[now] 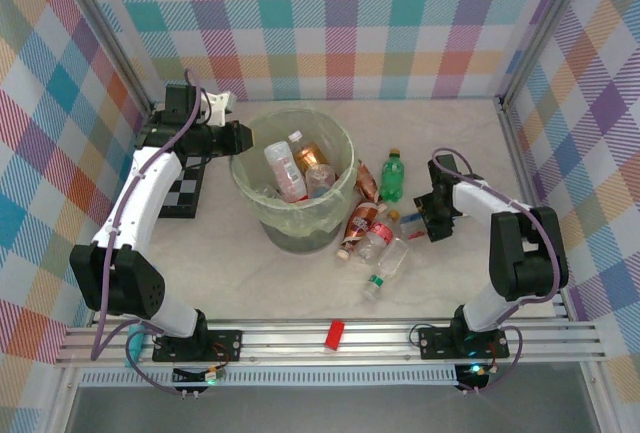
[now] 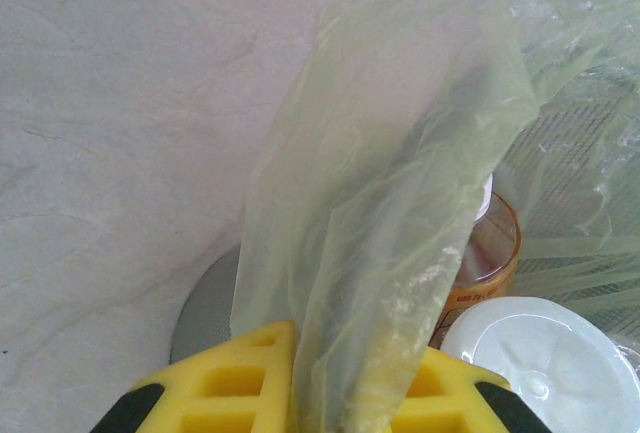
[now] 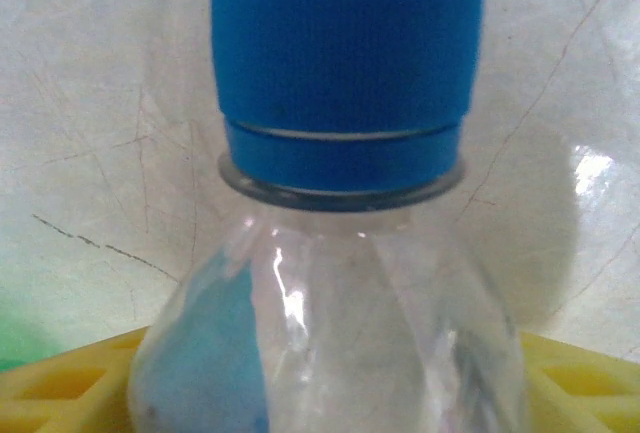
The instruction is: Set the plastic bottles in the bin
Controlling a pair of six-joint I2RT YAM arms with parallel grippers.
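Note:
The bin, pale green and lined with thin plastic, stands at mid-table with several plastic bottles inside. My left gripper is at its left rim, shut on a fold of the liner, which rises between the yellow fingers. A brown bottle and a white cap show inside the bin. Right of the bin lie a green bottle, a red-labelled one and clear ones. My right gripper is closing on a clear, blue-capped bottle, its yellow fingers at both sides.
A black-and-white chessboard lies under the left arm beside the bin. A small red block sits on the front rail. Checked walls close in the back and both sides of the table.

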